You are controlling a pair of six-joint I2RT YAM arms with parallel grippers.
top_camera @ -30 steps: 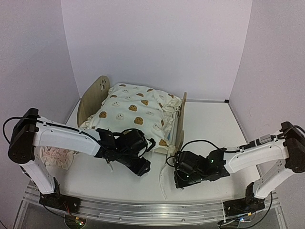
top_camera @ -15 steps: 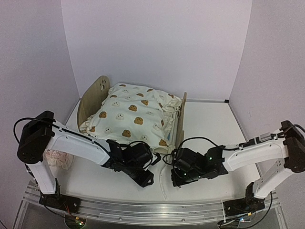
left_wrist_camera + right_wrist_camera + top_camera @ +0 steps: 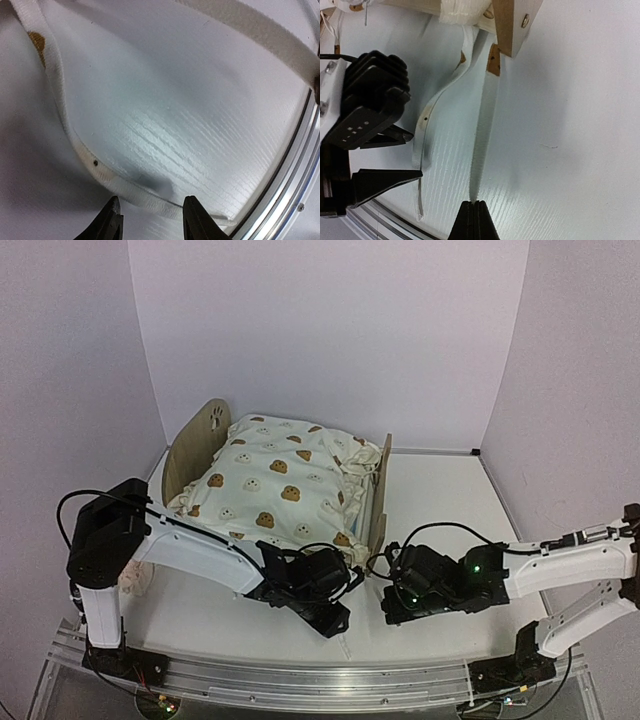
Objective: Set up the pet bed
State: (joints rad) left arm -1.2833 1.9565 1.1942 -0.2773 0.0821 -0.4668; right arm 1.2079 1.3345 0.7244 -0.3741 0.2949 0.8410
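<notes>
Cream quilt point(image 3: 275, 475) covers bed point(image 3: 195, 445) at table's back-left; right gripper point(image 3: 476, 204) looks pinched shut on straight tie point(image 3: 487, 115), left gripper point(image 3: 151, 210) open astride curled tie point(image 3: 65, 120): lower left, close squarely, avoid tugging quilt.

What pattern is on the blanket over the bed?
Cream quilt with small bear faces; clearest from the top camera.

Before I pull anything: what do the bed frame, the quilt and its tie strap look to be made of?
The bed frame looks like light plywood, bare and matte: pale wood grain, with a metal screw at the corner post. The quilt is soft cream printed fabric, probably padded cotton, puffy and wrinkled. The tie strap looks like flat woven cloth tape, limp and cream; its fibre cannot be told.
</notes>
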